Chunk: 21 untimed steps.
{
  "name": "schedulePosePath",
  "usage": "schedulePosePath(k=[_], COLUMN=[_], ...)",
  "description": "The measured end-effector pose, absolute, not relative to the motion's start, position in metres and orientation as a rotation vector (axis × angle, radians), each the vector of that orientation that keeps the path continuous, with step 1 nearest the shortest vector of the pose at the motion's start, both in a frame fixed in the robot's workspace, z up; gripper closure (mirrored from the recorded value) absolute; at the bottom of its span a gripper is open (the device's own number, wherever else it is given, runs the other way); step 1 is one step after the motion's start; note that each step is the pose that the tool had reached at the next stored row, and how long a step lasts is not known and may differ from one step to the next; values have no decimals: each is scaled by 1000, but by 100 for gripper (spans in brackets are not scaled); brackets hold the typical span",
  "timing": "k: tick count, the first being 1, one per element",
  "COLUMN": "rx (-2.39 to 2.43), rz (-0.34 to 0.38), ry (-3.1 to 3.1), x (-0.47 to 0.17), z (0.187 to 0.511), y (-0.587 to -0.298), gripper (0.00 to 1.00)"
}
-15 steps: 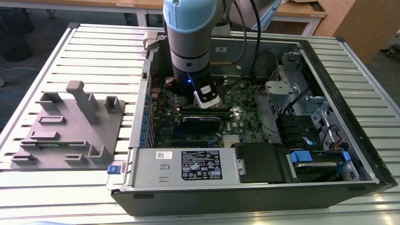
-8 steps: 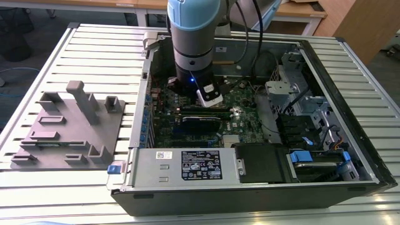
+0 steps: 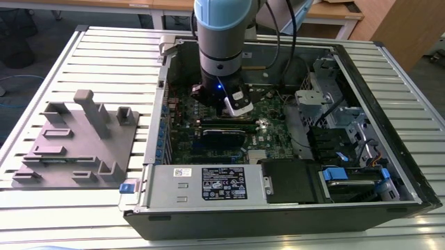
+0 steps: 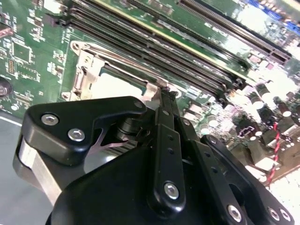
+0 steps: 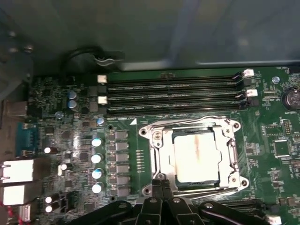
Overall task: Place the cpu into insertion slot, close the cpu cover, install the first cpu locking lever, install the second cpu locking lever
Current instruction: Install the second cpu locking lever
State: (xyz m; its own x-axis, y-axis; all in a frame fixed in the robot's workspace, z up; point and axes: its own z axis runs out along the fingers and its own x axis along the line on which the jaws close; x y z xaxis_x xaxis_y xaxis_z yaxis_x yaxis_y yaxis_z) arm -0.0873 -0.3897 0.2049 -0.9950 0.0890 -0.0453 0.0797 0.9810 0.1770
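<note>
Slatted metal makes up the desk point(image 3: 104, 57), and on it lies an open computer case point(image 3: 278, 208) with the green motherboard point(image 3: 215, 151) facing up. At about nine o'clock from the case sits a grey plastic fixture point(image 3: 76, 140) with upright posts. Wooden furniture stands behind, at twelve o'clock.

The arm point(image 3: 222, 36) comes down into the case, and the hand point(image 5: 161, 187) hangs low over the board, just at the six o'clock edge of the socket as the first wrist view shows it. Its two black fingers point(image 5: 157, 192) stand narrow, nearly together, and I see nothing between them.

The cpu point(image 5: 194, 159) lies flat inside the insertion slot point(image 5: 165, 159). Its face is a dull pale silver square with a faint brownish smear down the middle. The cpu cover point(image 5: 159, 136), a silvery frame with a cut-out middle, lies down around the chip, so its metal face shows through the opening. In the second wrist view the same cover point(image 4: 86, 70) shines bright beyond the black links of the hand. Long black memory slots point(image 5: 173, 93) run beside the socket at its twelve o'clock side.
</note>
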Motion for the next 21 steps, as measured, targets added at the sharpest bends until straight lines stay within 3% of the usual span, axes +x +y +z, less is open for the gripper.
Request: schedulePosePath(k=[21], rx=[128], rz=[172], ry=[3079], x=[-56], z=[204], y=[-355], gripper=[89])
